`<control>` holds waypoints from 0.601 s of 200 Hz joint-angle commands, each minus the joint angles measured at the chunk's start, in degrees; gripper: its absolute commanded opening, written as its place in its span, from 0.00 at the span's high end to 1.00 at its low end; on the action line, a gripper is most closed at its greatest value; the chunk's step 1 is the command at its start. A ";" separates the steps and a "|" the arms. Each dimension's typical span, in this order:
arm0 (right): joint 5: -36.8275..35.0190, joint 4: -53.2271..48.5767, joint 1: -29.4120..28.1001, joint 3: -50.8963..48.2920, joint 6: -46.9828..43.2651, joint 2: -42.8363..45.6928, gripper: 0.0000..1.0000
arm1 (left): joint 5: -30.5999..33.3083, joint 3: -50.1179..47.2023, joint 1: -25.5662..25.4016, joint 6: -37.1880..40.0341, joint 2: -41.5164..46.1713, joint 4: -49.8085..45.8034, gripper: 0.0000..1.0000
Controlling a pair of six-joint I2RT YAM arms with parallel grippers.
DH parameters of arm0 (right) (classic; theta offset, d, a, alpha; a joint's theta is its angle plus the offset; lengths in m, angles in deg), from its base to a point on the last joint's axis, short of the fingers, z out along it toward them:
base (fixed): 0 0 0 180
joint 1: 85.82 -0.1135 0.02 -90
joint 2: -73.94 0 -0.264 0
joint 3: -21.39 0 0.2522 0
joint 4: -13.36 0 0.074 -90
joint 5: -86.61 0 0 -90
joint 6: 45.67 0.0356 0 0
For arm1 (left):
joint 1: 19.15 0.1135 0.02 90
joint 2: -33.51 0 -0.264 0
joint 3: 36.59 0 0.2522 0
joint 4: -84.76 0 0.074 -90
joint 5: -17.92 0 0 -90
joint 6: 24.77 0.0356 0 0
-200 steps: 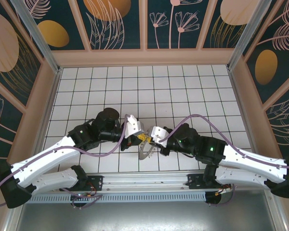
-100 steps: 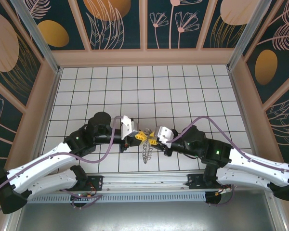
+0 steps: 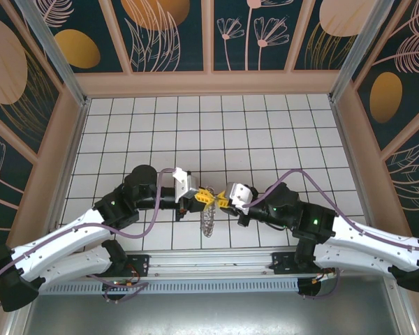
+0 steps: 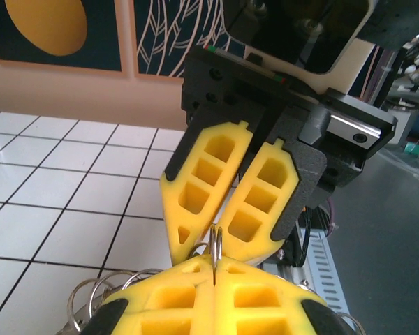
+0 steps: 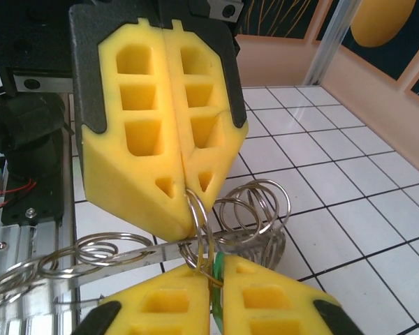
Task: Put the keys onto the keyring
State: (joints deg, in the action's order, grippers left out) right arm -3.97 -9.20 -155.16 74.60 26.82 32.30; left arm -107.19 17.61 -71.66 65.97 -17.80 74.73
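Over the near tiles (image 3: 185, 236), the left gripper (image 3: 201, 197), clamped on the keyring (image 3: 209, 222), meets the right gripper (image 3: 221, 201) pinching the green key (image 5: 217, 273), apparently mid-threading; next, I'd judge, needs careful sliding on.

White tabletop (image 3: 265, 125), ruled in a dark square grid, boxed by a pale wooden rim (image 3: 209, 84) on three sides. An aluminium rail (image 3: 209, 262) lies along the near edge. The keyring (image 3: 209, 222) hangs just beyond the rail's middle; contact with the tabletop cannot be told.
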 commanded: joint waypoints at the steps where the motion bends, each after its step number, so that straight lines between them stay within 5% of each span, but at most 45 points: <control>1: 0.02 3.08 0.17 -0.86 0.36 0.67 0.93 | -2.37 -1.07 -0.53 -2.93 1.58 10.56 1.00; 75: 0.06 3.16 0.17 -1.31 0.67 -0.10 0.96 | -1.63 -3.56 -0.50 -5.84 2.62 17.62 1.00; 120: -1.63 2.86 -0.03 -0.64 0.11 2.92 0.77 | -0.78 -2.22 -0.53 -4.21 2.53 14.37 1.00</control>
State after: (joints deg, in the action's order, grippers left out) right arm -4.01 -7.32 -155.16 73.98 26.92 33.15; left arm -107.19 13.24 -71.66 61.44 -16.29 84.87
